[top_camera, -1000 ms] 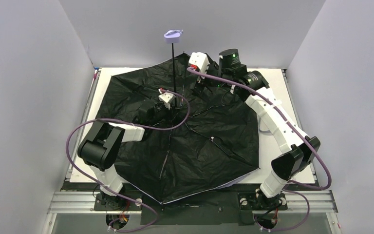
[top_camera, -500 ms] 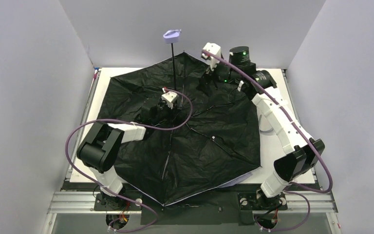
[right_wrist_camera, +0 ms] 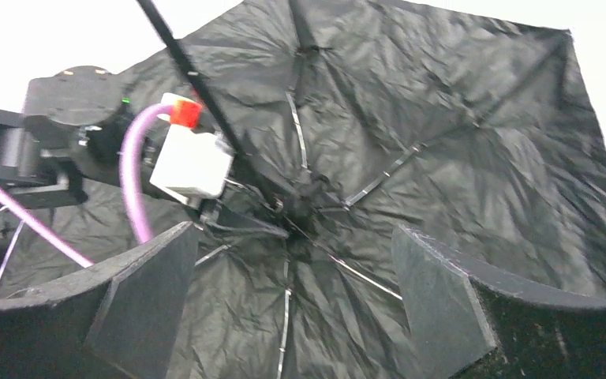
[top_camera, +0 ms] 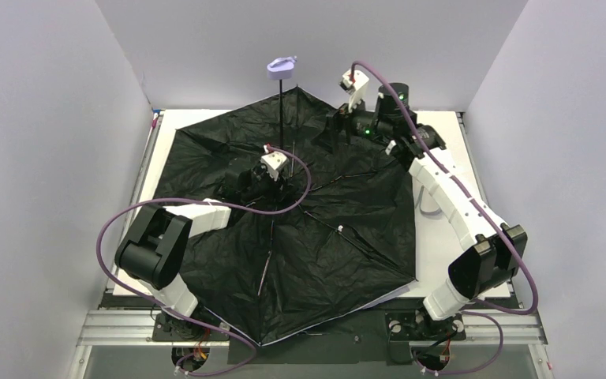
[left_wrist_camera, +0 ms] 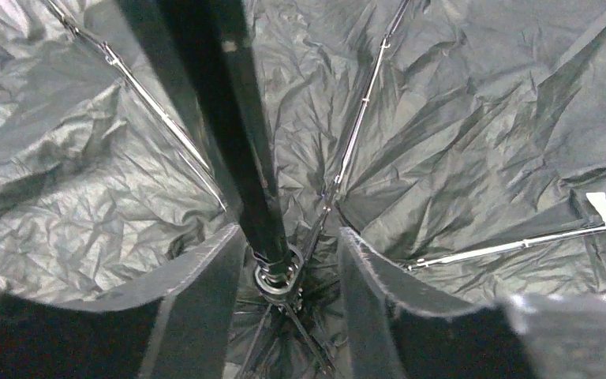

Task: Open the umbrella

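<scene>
Held up toward the far edge, right jaws wide and empty, off an umbrella (top_camera: pixel 331 245) now spread flat; reads as opened, or nearly. Lies black side up across the worktop (top_camera: pixel 167 125), shaft (left_wrist_camera: pixel 241 134) upright with handle (top_camera: pixel 281 66) on top. Stands between the left jaws at the hub, parted, no clamping visible.

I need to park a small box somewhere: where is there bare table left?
Mostly the white table strip right of the umbrella, partly crossed by the right arm. A thin sliver shows along the far-left edge. The middle is all umbrella, with the left gripper at its hub.
</scene>
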### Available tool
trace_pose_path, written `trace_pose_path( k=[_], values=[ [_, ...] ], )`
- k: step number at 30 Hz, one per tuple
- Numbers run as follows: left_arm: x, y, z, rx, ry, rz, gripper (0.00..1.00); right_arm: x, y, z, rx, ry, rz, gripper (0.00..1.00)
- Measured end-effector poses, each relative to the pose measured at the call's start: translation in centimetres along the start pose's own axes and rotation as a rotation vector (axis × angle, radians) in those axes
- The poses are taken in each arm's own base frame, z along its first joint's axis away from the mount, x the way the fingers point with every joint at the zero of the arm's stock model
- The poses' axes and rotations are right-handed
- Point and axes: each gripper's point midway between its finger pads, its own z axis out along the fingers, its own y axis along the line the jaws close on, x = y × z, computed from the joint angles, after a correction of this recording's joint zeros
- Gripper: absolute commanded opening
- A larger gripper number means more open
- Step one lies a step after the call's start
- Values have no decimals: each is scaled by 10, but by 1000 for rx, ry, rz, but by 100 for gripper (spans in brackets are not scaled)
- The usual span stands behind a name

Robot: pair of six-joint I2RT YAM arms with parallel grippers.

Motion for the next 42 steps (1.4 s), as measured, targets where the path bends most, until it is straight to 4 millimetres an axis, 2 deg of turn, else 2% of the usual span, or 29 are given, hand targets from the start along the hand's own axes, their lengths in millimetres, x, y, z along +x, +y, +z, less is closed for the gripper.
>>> trace_pose_path(
  k=[6,9,12,14,16,17,18,19,22,26,35,42],
  values=[
    [6,-4,-12,-8,-4,-38,61,-13,42,20,-115,-65,-45,87],
    [-8,-4,-22,-29,-45,-42,61,-20,45,21,-130,-93,-48,87],
    [-34,0,-28,-59,-121,-39,61,-22,41,20,-123,-99,-39,87],
    [-46,2,-30,-68,-162,-36,58,-21,39,19,-120,-98,-36,87],
    [-54,2,-30,-69,-190,-39,49,-21,38,20,-117,-96,-34,87],
    [-55,2,-29,-69,-196,-46,38,-20,37,20,-115,-95,-33,87],
    [-55,3,-28,-69,-201,-56,33,-20,36,20,-114,-92,-31,87],
    [-54,3,-26,-71,-205,-66,25,-19,36,20,-113,-89,-29,87],
    [-42,7,-18,-83,-188,-93,19,-20,35,19,-110,-84,-24,87],
    [-15,9,-6,-87,-139,-116,19,-23,32,15,-102,-84,-25,87],
    [-13,8,0,-99,-169,-151,20,-16,24,10,-77,-51,-13,87],
    [-5,-4,5,-149,-221,-172,22,-11,16,8,-59,-31,-4,86]
  ],
)
